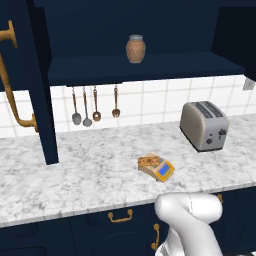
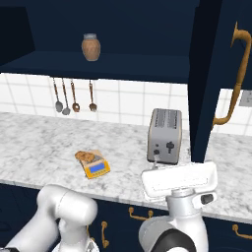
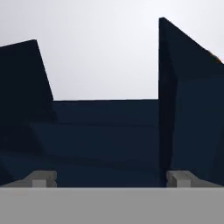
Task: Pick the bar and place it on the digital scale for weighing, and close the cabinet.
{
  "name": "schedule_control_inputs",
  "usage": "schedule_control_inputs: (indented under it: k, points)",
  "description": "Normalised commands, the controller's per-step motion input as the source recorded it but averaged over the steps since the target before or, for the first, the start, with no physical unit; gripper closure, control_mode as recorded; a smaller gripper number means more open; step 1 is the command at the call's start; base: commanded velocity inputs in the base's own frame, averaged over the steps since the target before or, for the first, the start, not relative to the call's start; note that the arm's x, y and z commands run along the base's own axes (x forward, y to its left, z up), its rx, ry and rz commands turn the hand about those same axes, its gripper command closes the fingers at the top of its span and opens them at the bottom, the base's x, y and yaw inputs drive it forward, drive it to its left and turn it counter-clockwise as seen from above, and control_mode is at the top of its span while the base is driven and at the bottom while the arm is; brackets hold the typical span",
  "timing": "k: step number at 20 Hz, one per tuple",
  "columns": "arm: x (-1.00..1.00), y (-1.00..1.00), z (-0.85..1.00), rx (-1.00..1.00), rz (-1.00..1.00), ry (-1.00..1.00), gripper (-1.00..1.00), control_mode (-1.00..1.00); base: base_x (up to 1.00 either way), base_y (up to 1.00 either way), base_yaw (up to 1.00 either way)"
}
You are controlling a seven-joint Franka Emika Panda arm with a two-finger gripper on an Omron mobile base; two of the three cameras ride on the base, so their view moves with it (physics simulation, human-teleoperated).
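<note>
The hand (image 3: 112, 179) is seen from its own camera with both light grey finger tips (image 3: 43, 179) set far apart at the bottom edge and nothing between them: released, carrying nothing. It is pointed into the dark navy interior of the cabinet (image 3: 105, 131), with one door standing edge-on to the right of the view. In the right base view the white hand body is raised in front of the surface (image 2: 39, 142), just before the toaster (image 2: 165, 135) and beside the open right door (image 2: 216, 74). On the marble surface, the digital scale (image 1: 159, 169) lies near the front edge, well apart from the toaster, its blue display turned toward the robot. The bar (image 1: 148, 161), orange-brown and speckled, is seen resting on the scale's plate, behind the display; the first part of the task is judged done. The cabinet is not yet closed: the left door (image 1: 30, 85) stands swung out with its brass handle (image 1: 12, 85) showing, and the right door likewise. A brown jar (image 1: 135, 49) is left on the shelf inside. Utensils (image 1: 95, 106) hang on the tiled wall beneath. What remains is judged to be the closing of both doors, the right one lying nearer the hand.
</note>
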Motion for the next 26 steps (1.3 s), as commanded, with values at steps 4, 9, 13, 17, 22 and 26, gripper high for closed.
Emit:
schedule_control_inputs:
  k: [4, 9, 13, 17, 22, 26]
  points:
    - [0.16, -0.90, -0.04, 0.06, 0.00, 0.07, -1.00, -1.00, 0.00, 0.00, 0.00]
    - [0.32, -0.72, -0.09, 0.03, 0.00, 0.09, -1.00, -1.00, 0.00, 0.00, 0.00]
    - [0.56, -0.58, -0.11, 0.01, 0.00, 0.10, -1.00, -1.00, 0.00, 0.00, 0.00]
    - [0.20, -0.27, 0.01, 0.06, 0.05, -0.05, -1.00, -1.00, 0.00, 0.00, 0.00]
    - [0.04, -0.15, 0.22, 0.10, 0.11, -0.11, -1.00, -1.00, 0.00, 0.00, 0.00]
    - [0.00, 0.05, 0.62, 0.08, 0.10, -0.09, -1.00, -1.00, 0.00, 0.00, 0.00]
